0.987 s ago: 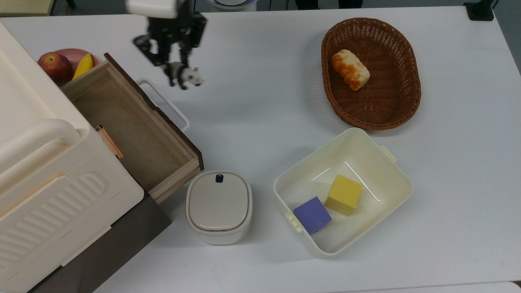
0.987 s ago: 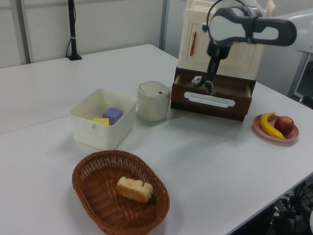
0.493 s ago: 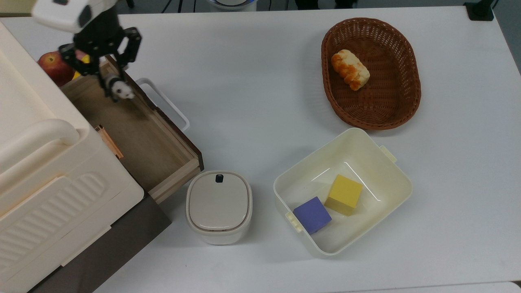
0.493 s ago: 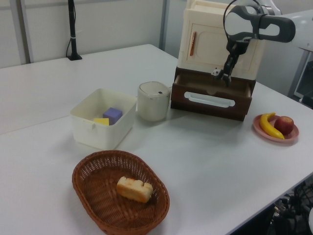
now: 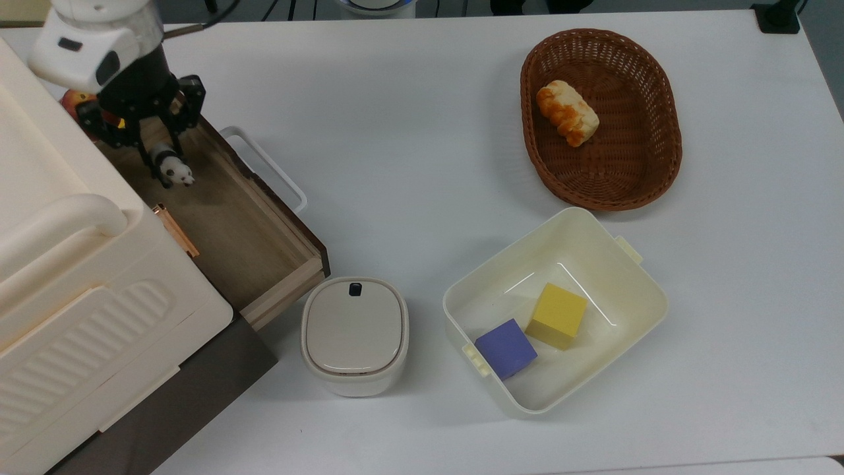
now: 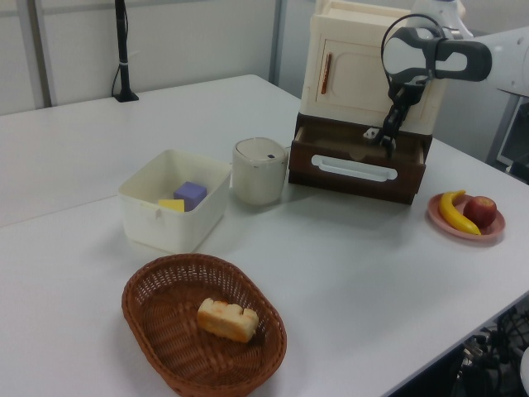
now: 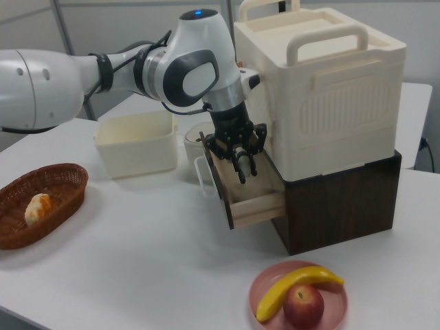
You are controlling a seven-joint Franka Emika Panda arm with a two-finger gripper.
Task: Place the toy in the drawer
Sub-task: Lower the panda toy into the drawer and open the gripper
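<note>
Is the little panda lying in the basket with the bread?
No, the panda is held by the gripper over the open drawer.

A white table (image 5: 422,119) is carrying everything. A cream cabinet (image 5: 72,290) on a dark brown base is sitting at the top view's left edge. Just beside it, a small lidded cream container (image 5: 355,335) is standing near an open cream tub (image 5: 613,277). A brown wicker basket (image 5: 666,125) is lying toward the top view's upper right. A pink plate (image 7: 265,285) is resting in front of the cabinet in the right view.
</note>
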